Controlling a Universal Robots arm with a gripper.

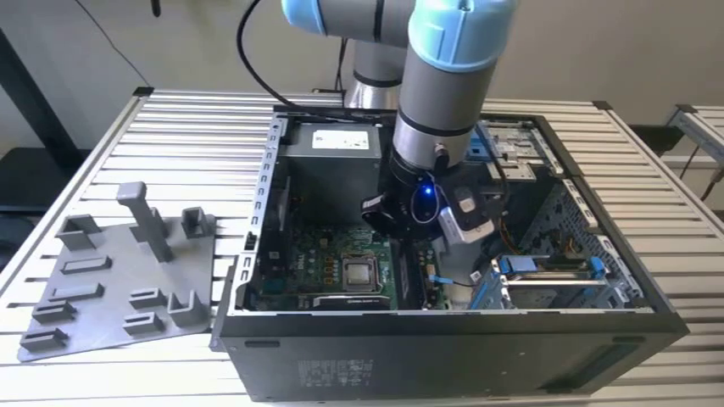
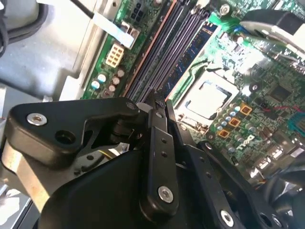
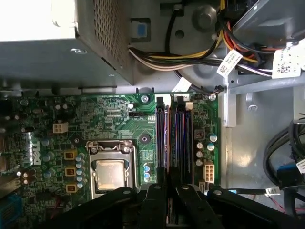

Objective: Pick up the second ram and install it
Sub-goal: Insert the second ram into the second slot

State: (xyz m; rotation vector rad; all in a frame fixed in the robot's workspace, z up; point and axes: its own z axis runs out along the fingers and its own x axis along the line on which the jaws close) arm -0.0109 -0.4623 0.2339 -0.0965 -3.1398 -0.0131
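The open computer case lies on the slatted table with the green motherboard inside. My gripper hangs just over the middle of the long black memory slots. Its fingertips are nearly shut, most likely on the edge of a thin ram stick. In the first wrist view the gripper stands over the middle slots. A dark blue ram stick stands on edge in the slot beside the processor socket. I cannot tell whether this stick is the second ram.
The grey power supply box and a bundle of coloured cables lie beyond the slots. A drive cage fills the case's corner at the exterior view's right. A grey holder tray sits on the table at the exterior view's left.
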